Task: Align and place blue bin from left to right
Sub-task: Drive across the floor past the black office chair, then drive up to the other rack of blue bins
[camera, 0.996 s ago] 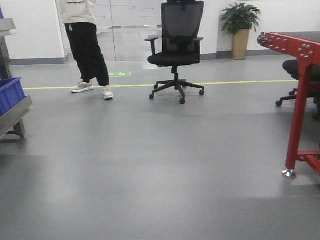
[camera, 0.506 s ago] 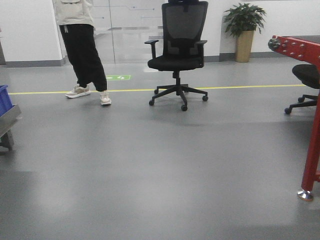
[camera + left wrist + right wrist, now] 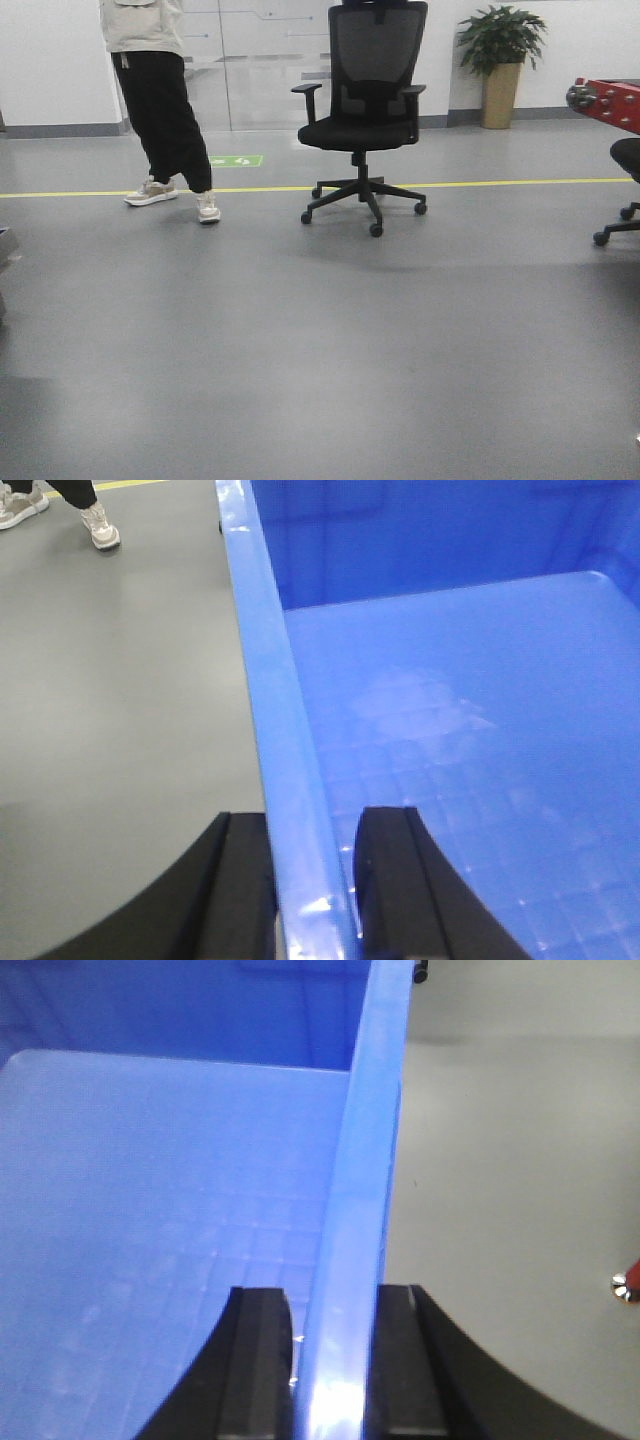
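The blue bin [image 3: 470,710] fills the left wrist view: a wide light-blue crate with an empty floor. My left gripper [image 3: 312,880] is shut on its left wall, one black finger [image 3: 240,880] outside and the other inside. In the right wrist view the blue bin [image 3: 150,1190] shows its right wall, and my right gripper [image 3: 335,1370] is shut on that rim, one finger [image 3: 405,1360] outside. The bin hangs above the grey floor. It does not show in the front view.
Ahead stands a black office chair [image 3: 365,110] on a wheeled base. A person [image 3: 160,110] stands at the back left by a yellow floor line [image 3: 500,183]. A red conveyor end [image 3: 610,100], a second chair's base [image 3: 625,215] and a potted plant [image 3: 500,60] are at the right.
The front view has moved forward: the rack with a dark blue bin at the left has gone out of view, and the red frame has slid toward the right edge.
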Motion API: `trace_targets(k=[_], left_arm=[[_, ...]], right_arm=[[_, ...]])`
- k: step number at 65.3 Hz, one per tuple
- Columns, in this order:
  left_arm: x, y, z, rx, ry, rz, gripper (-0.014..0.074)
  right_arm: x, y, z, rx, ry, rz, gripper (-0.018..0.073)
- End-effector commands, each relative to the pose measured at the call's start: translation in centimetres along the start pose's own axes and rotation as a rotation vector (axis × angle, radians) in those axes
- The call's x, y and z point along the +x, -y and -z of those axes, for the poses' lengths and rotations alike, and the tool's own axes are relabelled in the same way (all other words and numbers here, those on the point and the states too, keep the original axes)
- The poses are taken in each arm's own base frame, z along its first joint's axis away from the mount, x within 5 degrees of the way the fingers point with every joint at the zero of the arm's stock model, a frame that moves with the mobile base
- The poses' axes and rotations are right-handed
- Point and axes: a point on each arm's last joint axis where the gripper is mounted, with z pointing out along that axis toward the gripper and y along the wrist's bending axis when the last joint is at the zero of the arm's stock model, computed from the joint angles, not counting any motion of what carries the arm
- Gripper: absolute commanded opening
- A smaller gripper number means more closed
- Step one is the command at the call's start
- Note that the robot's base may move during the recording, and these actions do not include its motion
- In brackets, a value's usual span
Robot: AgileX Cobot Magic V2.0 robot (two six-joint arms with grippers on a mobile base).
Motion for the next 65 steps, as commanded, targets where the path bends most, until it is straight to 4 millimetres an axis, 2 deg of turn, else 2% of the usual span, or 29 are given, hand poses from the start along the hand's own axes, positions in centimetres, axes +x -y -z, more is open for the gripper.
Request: trace_targets(k=[1, 65], left_arm=[[-1.3, 0.53, 1.62, 0.061, 0.133, -0.013, -0.0013], [-1.23, 0.63, 1.17, 0.059, 0.125, -0.016, -0.0013]], right_arm=[[-1.72, -0.73, 1.67, -0.061, 0.196, 0.027, -0.0081], [-1.72, -0.73, 1.67, -0.061, 0.196, 0.027, -0.0081]])
